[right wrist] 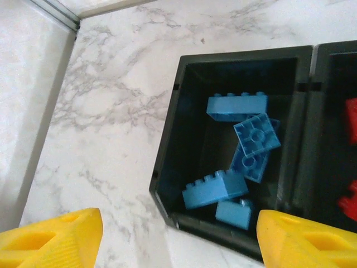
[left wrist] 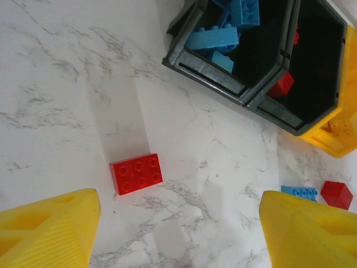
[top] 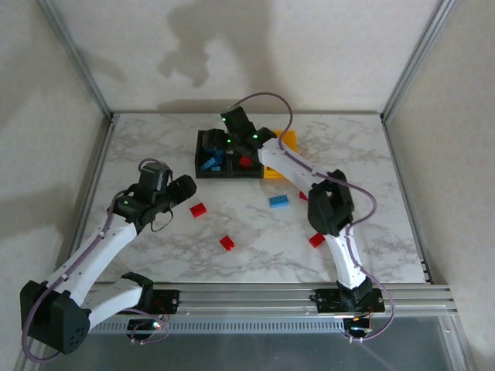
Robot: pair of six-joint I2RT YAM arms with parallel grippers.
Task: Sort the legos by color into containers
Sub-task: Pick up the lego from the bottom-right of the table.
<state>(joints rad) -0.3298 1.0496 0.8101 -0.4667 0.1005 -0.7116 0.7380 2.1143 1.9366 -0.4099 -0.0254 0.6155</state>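
Note:
The containers stand in a row at the back of the table: a black bin (top: 203, 158) with several blue legos (top: 211, 163), a black bin (top: 255, 171) with red legos (top: 245, 162), and a yellow bin (top: 288, 141). My right gripper (top: 232, 133) hovers over the blue-filled bin (right wrist: 167, 139), open and empty (right wrist: 178, 240), with blue bricks (right wrist: 215, 188) below it. My left gripper (top: 186, 189) is open above the table (left wrist: 178, 234), with a red brick (left wrist: 136, 173) just ahead of its left finger. Loose on the marble lie red legos (top: 198, 209) (top: 227, 243) (top: 316, 239) and a blue one (top: 279, 202).
In the left wrist view, a blue brick (left wrist: 299, 192) and a red brick (left wrist: 336, 194) lie right of the gripper, near the yellow bin (left wrist: 337, 137). Metal frame rails (top: 93, 178) border the table on both sides. The right arm's elbow (top: 331, 205) stands over the table's right middle.

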